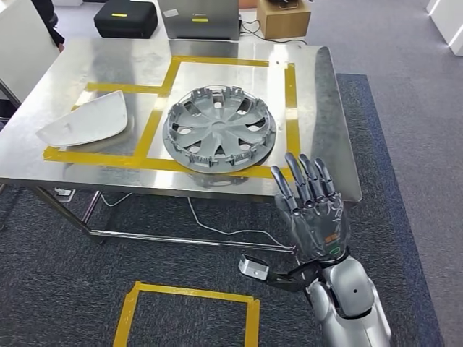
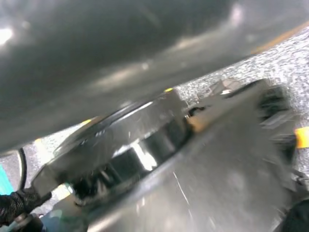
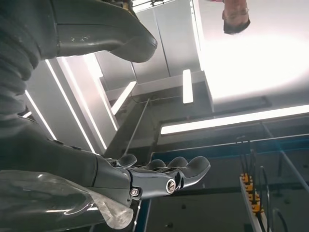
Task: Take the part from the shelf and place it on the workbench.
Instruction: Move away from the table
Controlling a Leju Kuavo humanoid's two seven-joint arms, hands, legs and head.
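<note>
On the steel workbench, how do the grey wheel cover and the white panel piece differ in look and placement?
The wheel cover is round, grey and spoked with cut-outs; the white panel is smooth, solid and roughly triangular. The wheel cover fills the yellow-taped square nearer the right hand, overlapping the tape at its front edge; the white panel lies in the taped area on the left. The wheel cover looks the larger. Both lie flat on the workbench, untouched by the hand.

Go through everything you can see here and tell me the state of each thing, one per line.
Hubcap: lying flat on the workbench, inside the yellow tape square, not held.
White panel: lying on the workbench in the neighbouring taped area, untouched.
Workbench: metal top, carrying both parts.
Right robot hand: open, fingers extended, holding nothing, near the bench's front edge.
Left robot hand: too blurred to tell.
</note>
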